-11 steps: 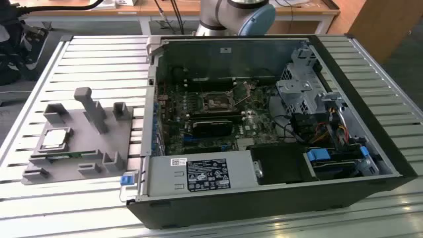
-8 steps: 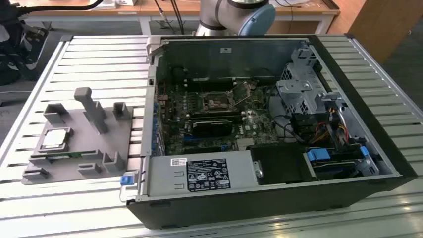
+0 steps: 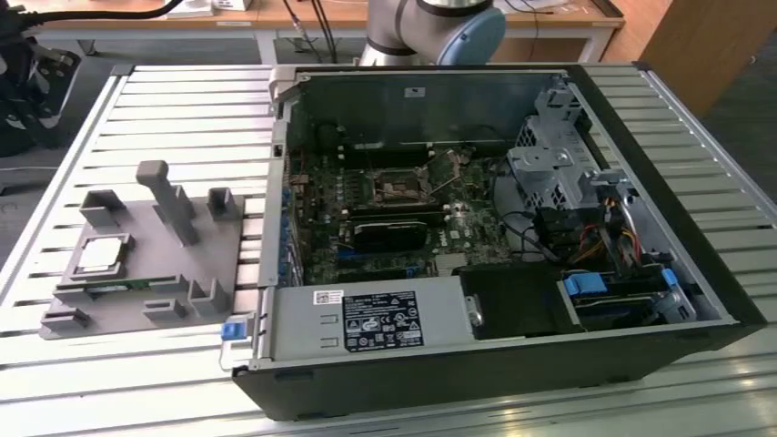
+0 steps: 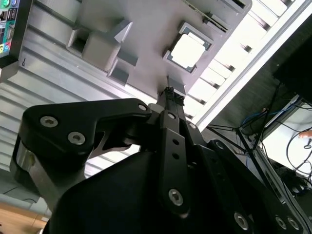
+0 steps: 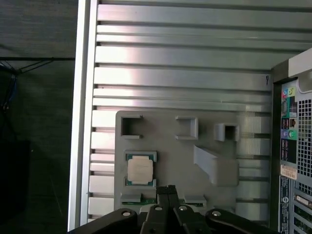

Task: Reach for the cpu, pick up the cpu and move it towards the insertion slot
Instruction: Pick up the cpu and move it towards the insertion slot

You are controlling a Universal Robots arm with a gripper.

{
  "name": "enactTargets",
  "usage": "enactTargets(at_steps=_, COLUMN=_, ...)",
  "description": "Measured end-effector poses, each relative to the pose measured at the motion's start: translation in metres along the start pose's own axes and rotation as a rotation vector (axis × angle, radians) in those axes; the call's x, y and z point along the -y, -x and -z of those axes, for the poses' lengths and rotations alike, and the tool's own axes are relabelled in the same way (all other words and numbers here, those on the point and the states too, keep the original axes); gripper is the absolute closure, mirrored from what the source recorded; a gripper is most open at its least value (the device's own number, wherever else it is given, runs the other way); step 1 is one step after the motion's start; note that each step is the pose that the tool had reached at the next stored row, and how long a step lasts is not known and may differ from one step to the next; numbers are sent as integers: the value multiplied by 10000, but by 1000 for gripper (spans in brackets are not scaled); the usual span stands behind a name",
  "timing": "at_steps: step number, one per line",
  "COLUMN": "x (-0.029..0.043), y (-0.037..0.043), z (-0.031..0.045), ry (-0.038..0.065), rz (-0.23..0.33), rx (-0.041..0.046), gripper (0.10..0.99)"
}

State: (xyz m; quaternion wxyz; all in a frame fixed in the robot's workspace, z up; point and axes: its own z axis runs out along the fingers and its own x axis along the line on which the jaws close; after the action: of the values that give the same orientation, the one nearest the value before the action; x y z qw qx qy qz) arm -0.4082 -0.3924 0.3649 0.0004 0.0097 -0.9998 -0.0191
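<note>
The gripper (image 5: pixel 168 191), fingers pressed together and holding nothing, hangs over the tray (image 5: pixel 170 161) near its edge, and the cpu (image 5: pixel 140 170) lies flat in a tray recess, just off to one side of the fingertips.

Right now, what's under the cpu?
The cpu sits in a recess of the grey fixture, which lies on the slatted table. Its underside and the recess floor are covered.
</note>
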Motion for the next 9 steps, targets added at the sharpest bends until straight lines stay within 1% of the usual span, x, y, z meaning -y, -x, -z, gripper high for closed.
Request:
enactTargets(at_steps=6, x=1, y=-194, z=-8, ry=1, rz=10, rx=0, gripper=980)
enactTargets(at_steps=7, x=2, y=-211, z=-13, ry=1, rz=12, rx=0, gripper=980)
enactTargets(at_steps=9, x=4, y=-217, z=-23, ry=0, rz=20, rx=0, gripper=980)
